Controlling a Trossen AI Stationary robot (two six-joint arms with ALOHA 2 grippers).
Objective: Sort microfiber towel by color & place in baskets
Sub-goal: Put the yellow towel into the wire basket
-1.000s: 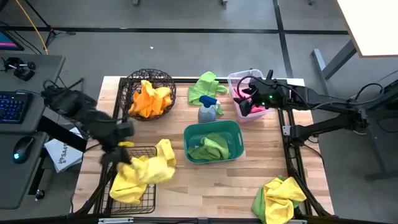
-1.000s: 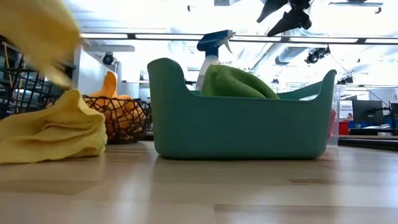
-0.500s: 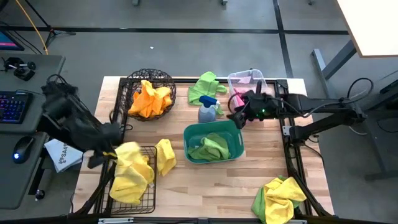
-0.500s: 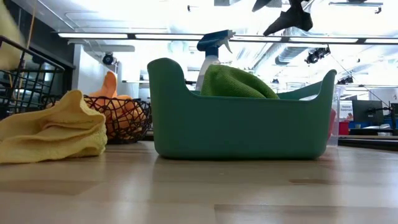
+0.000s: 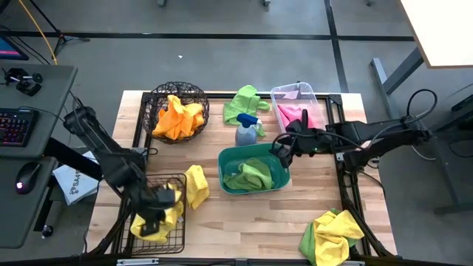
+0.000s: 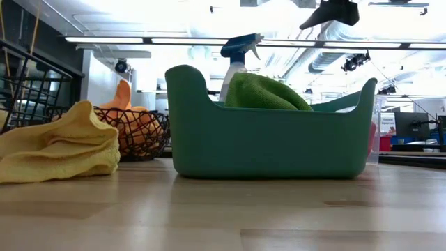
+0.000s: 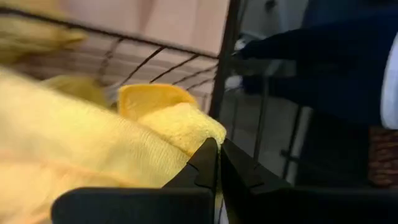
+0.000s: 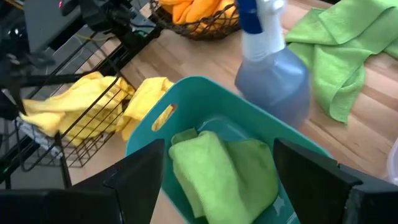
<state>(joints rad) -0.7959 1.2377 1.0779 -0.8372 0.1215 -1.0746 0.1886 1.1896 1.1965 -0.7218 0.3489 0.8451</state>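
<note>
My left gripper (image 5: 151, 220) is down inside the rectangular black wire basket (image 5: 179, 177) at the near left, shut on a yellow towel (image 5: 168, 208) among the yellow cloths there. Another yellow towel (image 5: 196, 185) lies on the table against the basket's right side. My right gripper (image 8: 217, 180) hovers open over the right rim of the teal tub (image 5: 281, 159), which holds green towels (image 5: 251, 174). Orange towels fill the round wire basket (image 5: 157, 100). A pink towel (image 5: 294, 116) lies in the clear bin (image 5: 275, 92). My left gripper pinches the yellow towel by a folded edge (image 7: 198, 134) right beside its shut fingertips (image 7: 208, 158), and the fingers hide the exact spot. It comes from above into the basket. The cloth lies on the other yellow towels in the basket.
A green towel (image 5: 244, 103) lies spread at the far edge, beside the grey spray bottle (image 5: 247, 131) with a blue top. A heap of yellow and green towels (image 5: 332, 235) sits at the near right corner. Bare wood lies between the tub and the near edge.
My left gripper carried the yellow towel toward the near edge and down into the rectangular basket, and one yellow towel stayed on the table. My right gripper left the clear bin and moved toward the near edge, over the teal tub's right rim; the pink towel stayed in the bin.
</note>
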